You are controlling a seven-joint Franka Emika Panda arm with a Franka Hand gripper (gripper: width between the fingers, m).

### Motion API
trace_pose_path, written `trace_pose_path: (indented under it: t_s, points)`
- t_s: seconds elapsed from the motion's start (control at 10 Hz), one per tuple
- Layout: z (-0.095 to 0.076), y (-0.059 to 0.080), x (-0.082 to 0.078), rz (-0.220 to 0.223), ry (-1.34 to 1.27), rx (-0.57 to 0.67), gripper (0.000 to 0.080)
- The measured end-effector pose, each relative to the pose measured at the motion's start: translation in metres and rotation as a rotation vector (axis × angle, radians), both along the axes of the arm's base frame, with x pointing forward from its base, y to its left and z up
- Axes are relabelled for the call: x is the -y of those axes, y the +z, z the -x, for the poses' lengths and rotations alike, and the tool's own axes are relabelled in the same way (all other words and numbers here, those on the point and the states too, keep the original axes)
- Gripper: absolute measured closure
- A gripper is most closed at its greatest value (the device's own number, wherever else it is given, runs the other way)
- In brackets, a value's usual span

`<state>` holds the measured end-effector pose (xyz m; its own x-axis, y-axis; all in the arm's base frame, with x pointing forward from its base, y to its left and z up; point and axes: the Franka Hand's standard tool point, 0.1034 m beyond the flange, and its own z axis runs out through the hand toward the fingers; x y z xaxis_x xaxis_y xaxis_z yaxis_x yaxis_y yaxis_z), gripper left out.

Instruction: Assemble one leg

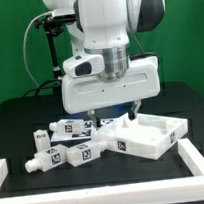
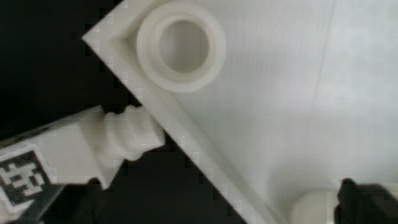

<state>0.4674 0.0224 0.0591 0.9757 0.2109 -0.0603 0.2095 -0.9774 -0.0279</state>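
Several white legs with black-and-white tags lie in a loose cluster on the black table at the exterior view's left, one (image 1: 74, 127) nearest the panel and others (image 1: 46, 145) in front. In the wrist view one leg (image 2: 63, 155) lies with its stub end touching the panel's edge. The large white rimmed panel (image 1: 159, 143) lies at the right; its flat face with a round socket boss (image 2: 178, 45) fills the wrist view. My gripper (image 1: 116, 116) hangs low over the panel's back left side, open and empty; its dark fingertips (image 2: 365, 200) stand wide apart, and it (image 2: 217, 200) holds nothing.
White bars lie at the table's front left (image 1: 1, 171) and front right (image 1: 201, 167). A black stand with cables (image 1: 46, 35) rises behind the arm at the exterior view's left, against a green backdrop.
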Motion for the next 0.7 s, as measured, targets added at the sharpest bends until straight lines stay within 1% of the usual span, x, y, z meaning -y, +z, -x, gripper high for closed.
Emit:
trace_pose_path:
  t_s: [0.1,0.3,0.4,0.5,0.6,0.7]
  points:
    - [0.0,0.0,0.0,0.0,0.004,0.0,0.015]
    - [-0.007,-0.008,0.005,0.006,0.204,0.044,0.015]
    - [-0.013,-0.011,0.001,0.009,0.255,0.065,0.015]
    - [-0.015,-0.016,-0.001,0.008,0.323,0.07,0.015]
    - [-0.014,-0.019,0.001,0.008,0.332,0.065,0.015]
    - [-0.015,-0.019,0.001,0.008,0.326,0.065,0.015]
